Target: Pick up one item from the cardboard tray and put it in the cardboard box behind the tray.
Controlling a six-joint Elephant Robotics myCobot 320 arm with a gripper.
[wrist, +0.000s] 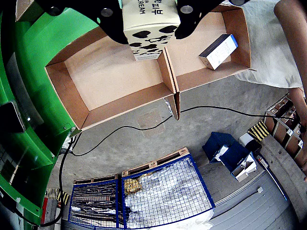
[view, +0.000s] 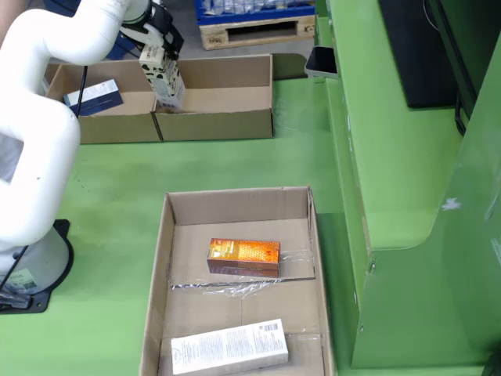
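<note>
My gripper (wrist: 151, 19) is shut on a white carton (wrist: 149, 33) with black cow patches, seen at the top of the wrist view. In the fixed view the gripper (view: 159, 43) holds the carton (view: 167, 81) upright over the cardboard box (view: 235, 125), in its right compartment close to the divider. A blue-and-white box (view: 94, 95) lies in the other compartment and also shows as the blue-and-white box (wrist: 218, 51) in the wrist view. The cardboard tray (view: 235, 205) in front holds an orange box (view: 243, 256) and a long white box (view: 228, 347).
Loose clear film (view: 235, 283) lies in the tray. A phone (view: 321, 61) rests on the edge of the green machine to the right of the box. A green machine wall (view: 415, 157) stands to the right. The wrist view shows a black cable (wrist: 120, 129), a blue wire cage (wrist: 163, 191) and a person's arm (wrist: 292, 33).
</note>
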